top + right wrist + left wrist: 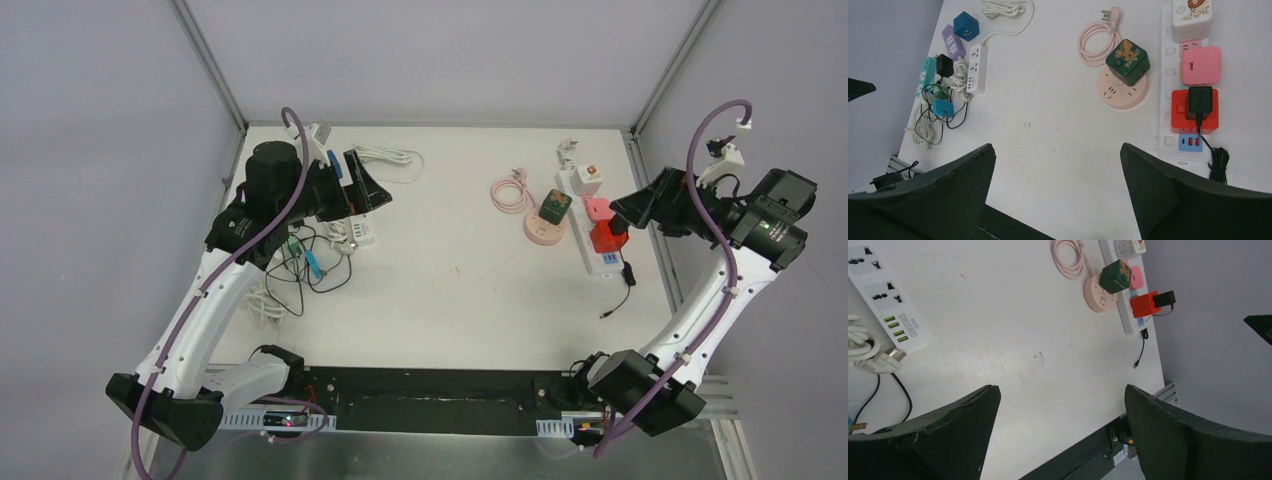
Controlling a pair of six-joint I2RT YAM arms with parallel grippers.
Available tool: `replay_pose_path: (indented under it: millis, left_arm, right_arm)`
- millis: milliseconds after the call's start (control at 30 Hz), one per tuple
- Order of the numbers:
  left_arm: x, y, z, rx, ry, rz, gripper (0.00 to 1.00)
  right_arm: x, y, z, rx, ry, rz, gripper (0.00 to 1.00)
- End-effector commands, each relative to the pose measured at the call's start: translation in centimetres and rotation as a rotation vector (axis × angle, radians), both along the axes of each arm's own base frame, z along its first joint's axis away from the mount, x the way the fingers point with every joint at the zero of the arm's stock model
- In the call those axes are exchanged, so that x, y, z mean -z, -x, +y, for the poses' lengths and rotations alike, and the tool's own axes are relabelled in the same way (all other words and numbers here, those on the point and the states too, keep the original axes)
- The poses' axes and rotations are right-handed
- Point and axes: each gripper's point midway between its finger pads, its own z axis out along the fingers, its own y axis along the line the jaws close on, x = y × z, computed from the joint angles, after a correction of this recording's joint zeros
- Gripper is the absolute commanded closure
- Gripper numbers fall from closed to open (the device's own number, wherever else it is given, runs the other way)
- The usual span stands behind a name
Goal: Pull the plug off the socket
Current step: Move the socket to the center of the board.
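The right gripper (1057,148) is seen with its jaws spread wide and nothing between them, and the left gripper (1062,388) is likewise held agape and empty above bare table (1013,315). Past the right fingers, the black plug (1199,100) is found seated in the top of a red cube adapter (1179,114), which is itself mounted on a long white power strip (1165,75) at the table's right edge; its thin black cable (1219,162) is trailed off the near end of the strip. This plug is judged to be the one meant by the task (no other cabled plug is seen seated in that strip), and it is not yet touched. The step in hand is therefore taken to be the approach: the right gripper must be brought down over the plug, the fingers set on its two flat sides, closed, and drawn straight up, while the strip may need to be kept from lifting. On the same strip a pink adapter (1201,65) and a white cube (1191,15) are mounted; a reddish drawing is borne by the white cube, but its lettering cannot be read. Faint marks on the plug are too small to be made out.
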Motion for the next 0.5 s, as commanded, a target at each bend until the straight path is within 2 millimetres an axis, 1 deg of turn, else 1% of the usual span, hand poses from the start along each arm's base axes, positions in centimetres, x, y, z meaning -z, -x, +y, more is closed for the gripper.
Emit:
replay_pose_path:
  millis: [0, 100, 267, 467]
  left_arm:
    - [-1.1, 0.5, -0.1, 0.009, 0.042, -0.020, 0.01]
    - [-1.0, 0.2, -0.6, 0.023, 0.059, -0.007, 0.01]
    - [-0.6, -0.2, -1.8, 0.060, 0.107, 0.040, 0.01]
    - [-0.2, -0.5, -2.5, 0.069, 0.152, 0.076, 0.01]
  right_arm:
    - [-0.5, -0.2, 0.1, -0.020, 0.001, -0.043, 0.00]
    - [0.0, -0.3, 0.1, -0.026, -0.012, -0.032, 0.00]
    - [1.1, 0.0, 1.0, -0.071, 0.009, 0.001, 0.00]
    - [3.0, 0.1, 3.2, -0.164, 0.069, 0.068, 0.00]
